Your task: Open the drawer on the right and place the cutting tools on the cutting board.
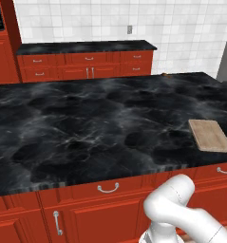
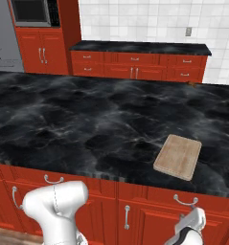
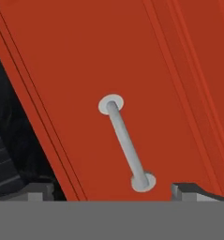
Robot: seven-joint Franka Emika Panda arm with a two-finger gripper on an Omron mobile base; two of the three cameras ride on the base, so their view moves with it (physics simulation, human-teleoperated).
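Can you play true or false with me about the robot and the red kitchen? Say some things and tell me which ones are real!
1. The cutting board lies flat on the black counter. True.
2. A knife rests on the cutting board. False: the board is bare.
3. The gripper is open, facing a silver handle on a red drawer front. True.
4. The drawer under the board is pulled out. False: the drawer front is flush, shut.
5. The gripper holds the handle. False: its fingertips stand apart, nothing between them.
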